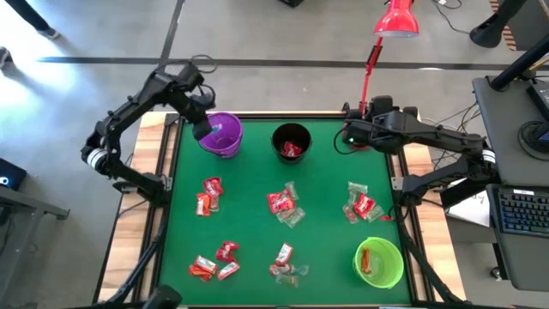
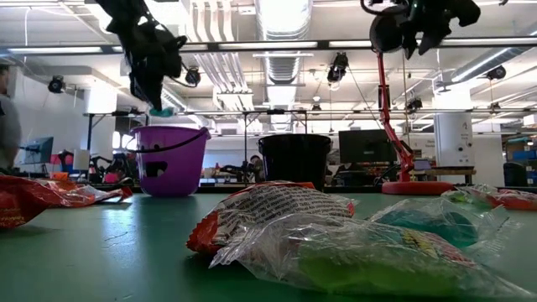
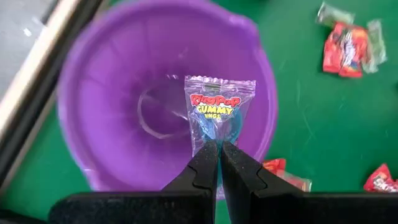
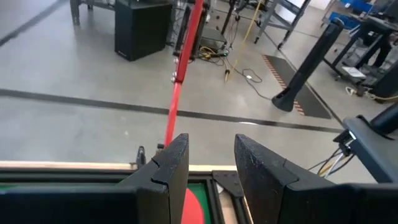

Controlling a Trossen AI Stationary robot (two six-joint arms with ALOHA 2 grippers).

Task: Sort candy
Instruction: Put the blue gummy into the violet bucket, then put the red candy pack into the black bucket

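Observation:
My left gripper [image 3: 219,144] hovers over the purple cup [image 1: 223,136] at the far left of the green mat, shut on one clear-wrapped candy [image 3: 219,112] with a blue sweet inside. In the low view that candy [image 2: 161,110] shows just above the cup's rim [image 2: 170,128]. Red and clear candy lies on the mat in several small piles [image 1: 208,196] [image 1: 285,204] [image 1: 360,204] [image 1: 214,260]. My right gripper [image 4: 211,155] stands open and raised at the far right edge [image 1: 353,136], with nothing between its fingers. My left gripper pinches one end edge of the candy's clear wrapper [image 3: 214,138] between its two fingertips. The fingers come steeply from above, slanting down. The candy sticks out past the fingertips over the purple cup's mouth, lifted clear of cup and table.
A black cup [image 1: 291,142] with red candy inside stands beside the purple one; a green cup [image 1: 378,262] with candy stands near the front right. A red lamp [image 1: 396,19] rises on its pole [image 4: 186,56] behind the right gripper. The mat has a raised frame [image 1: 171,154].

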